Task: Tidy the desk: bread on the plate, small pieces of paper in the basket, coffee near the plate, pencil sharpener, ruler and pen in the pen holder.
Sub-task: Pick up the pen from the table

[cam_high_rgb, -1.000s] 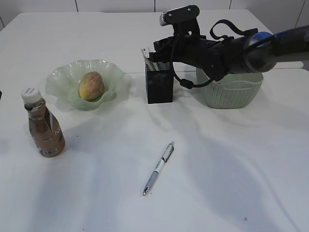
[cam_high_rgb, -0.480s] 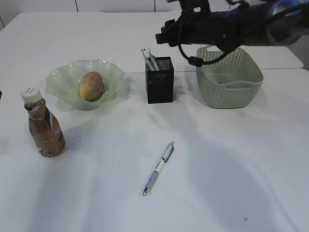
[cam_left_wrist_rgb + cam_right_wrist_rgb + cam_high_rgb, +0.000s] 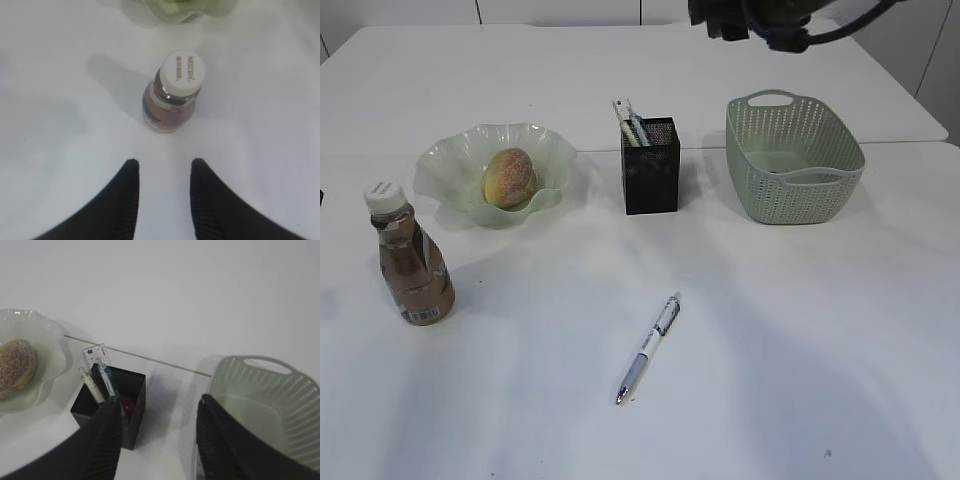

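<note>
A bread roll (image 3: 510, 177) lies on the wavy green plate (image 3: 453, 150). The coffee bottle (image 3: 408, 258) stands upright in front of the plate, to its left. The black mesh pen holder (image 3: 651, 178) holds a ruler (image 3: 94, 354), pens and a red pencil sharpener (image 3: 128, 405). One pen (image 3: 649, 347) lies on the table in front of the holder. My left gripper (image 3: 164, 165) is open and empty, just short of the bottle (image 3: 175, 92). My right gripper (image 3: 159, 400) is open and empty, high above the gap between the holder (image 3: 131, 426) and the basket (image 3: 265, 400).
The green basket (image 3: 795, 160) stands right of the pen holder. My right arm (image 3: 750, 14) shows only at the top edge of the exterior view. No small pieces of paper show on the table. A seam runs across the table behind the holder.
My right arm has risen up and back from over the pen holder and has nearly left the top of the exterior view. Nothing on the table has moved.
</note>
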You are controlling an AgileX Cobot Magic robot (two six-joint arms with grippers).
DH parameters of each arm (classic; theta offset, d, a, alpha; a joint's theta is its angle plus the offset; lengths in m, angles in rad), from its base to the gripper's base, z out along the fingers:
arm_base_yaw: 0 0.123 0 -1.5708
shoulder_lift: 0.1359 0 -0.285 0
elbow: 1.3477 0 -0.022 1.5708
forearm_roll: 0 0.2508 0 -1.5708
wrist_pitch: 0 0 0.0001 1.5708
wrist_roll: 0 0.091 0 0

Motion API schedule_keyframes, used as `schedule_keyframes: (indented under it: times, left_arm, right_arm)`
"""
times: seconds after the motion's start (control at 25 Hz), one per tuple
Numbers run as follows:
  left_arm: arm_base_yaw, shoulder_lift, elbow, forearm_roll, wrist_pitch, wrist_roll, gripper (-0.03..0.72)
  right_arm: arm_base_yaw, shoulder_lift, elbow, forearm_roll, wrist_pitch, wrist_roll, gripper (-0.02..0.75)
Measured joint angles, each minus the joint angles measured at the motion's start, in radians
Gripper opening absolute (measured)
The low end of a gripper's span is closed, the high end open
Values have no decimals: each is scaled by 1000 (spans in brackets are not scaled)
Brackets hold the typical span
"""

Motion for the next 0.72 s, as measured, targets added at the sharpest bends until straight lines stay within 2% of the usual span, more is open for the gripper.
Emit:
schedule_keyframes:
  times: [0.28,0.72]
  left_arm:
    - [0,0,0,0,2,0,238]
    - [0,0,0,0,2,0,238]
  right_arm:
    - [0,-119,0,27,260,-7,391]
    - [0,-147,0,89,596,-105,391]
